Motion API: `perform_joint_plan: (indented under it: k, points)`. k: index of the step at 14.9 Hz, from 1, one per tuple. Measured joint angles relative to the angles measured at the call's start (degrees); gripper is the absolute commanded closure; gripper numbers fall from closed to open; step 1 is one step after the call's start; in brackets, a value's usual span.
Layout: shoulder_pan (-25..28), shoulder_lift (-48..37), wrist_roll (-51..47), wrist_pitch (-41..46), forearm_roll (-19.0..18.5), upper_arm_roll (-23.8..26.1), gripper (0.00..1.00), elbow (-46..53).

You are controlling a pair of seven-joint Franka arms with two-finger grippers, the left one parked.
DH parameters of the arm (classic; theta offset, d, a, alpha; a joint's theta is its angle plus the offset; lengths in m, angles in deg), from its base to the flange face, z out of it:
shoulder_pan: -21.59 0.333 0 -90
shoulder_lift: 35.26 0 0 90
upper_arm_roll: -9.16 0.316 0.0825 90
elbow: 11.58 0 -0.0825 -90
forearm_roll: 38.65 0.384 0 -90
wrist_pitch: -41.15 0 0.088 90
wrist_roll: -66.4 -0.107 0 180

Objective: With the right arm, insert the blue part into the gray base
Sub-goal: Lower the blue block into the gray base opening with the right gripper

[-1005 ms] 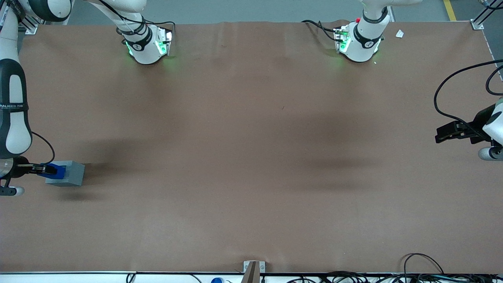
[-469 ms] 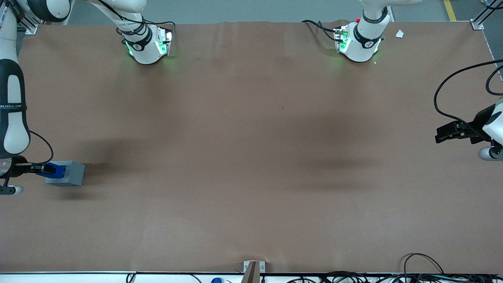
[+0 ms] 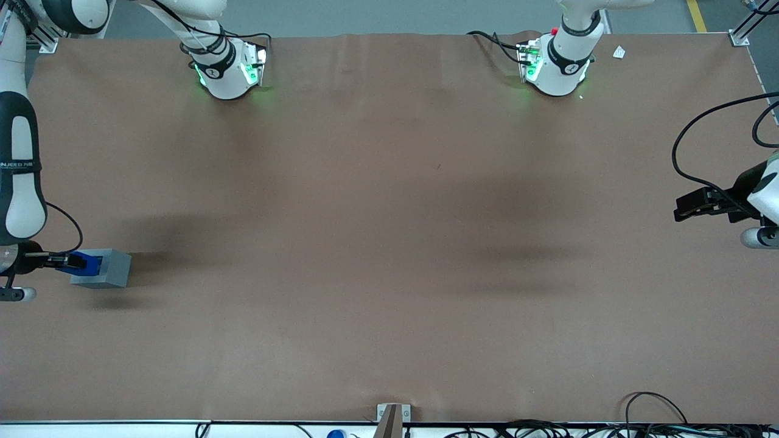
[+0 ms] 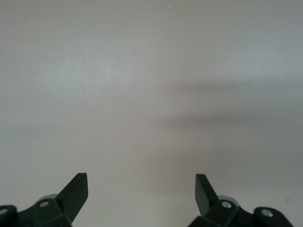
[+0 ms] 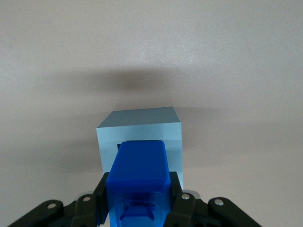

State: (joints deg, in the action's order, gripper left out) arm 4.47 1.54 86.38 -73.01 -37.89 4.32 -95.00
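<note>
white right arm (image 3: 21, 176) reaching low over brown table (image 3: 389, 243) | black two-finger gripper (image 3: 70, 262) fingers clamped on bright-blue plastic part (image 5: 138, 177) | part's front end entering light-gray plastic cube base (image 5: 141, 130) recess

The gray base (image 3: 108, 269), a light-gray plastic cube, sits flat on the brown tabletop (image 3: 389, 243) close to its edge at the working arm's end. The bright-blue part (image 5: 139, 175) stands upright, clamped between the fingers of the right arm's claw (image 3: 78, 262), its leading end entering the square recess in the base's top face
</note>
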Motion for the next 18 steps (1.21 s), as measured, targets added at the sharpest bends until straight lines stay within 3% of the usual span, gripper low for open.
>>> perform_joint_plan:
  k: [18]
  points:
    - [0.01,0.28,1.63,0.33,0.00,0.12,0.99,0.02]
